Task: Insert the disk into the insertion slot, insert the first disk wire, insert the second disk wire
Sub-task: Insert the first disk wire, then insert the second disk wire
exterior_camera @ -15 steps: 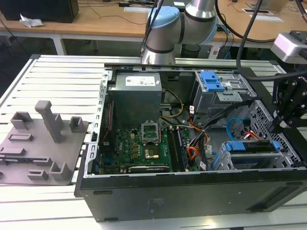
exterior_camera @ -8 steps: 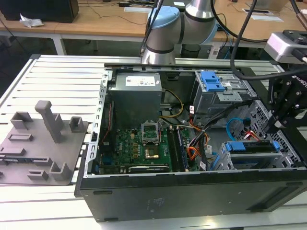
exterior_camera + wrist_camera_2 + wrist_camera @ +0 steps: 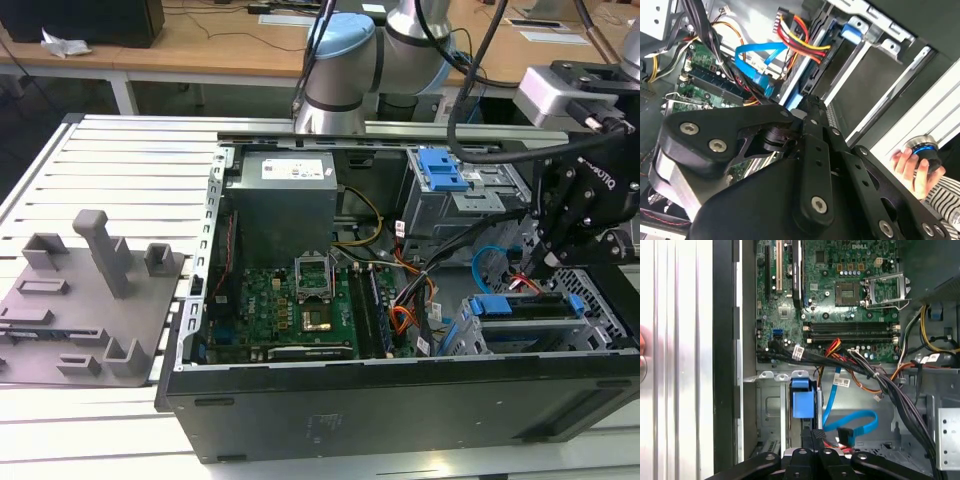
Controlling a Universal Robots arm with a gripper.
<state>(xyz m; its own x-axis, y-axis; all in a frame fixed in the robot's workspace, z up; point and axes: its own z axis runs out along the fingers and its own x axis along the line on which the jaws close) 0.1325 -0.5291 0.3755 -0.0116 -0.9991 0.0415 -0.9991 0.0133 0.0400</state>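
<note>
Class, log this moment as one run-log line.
silver hard drive in bright blue caddy: in perforated metal drive cage | black pincer: shut, at caddy | flat light-blue cable: looped nearby

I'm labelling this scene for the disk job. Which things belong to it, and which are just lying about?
Job: disk, slot cage, red-orange wires, light-blue cable.
Lying about: grey fixture plate, power supply, motherboard, blue-latched cage.

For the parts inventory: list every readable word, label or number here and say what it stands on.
White label on the power supply: print too small to read.
White cable tags: too small to read.
Lettering on the motherboard: a maker's mark, not quoted; the rest too small.
Lettering on the gripper: a maker's mark, not quoted.
</note>
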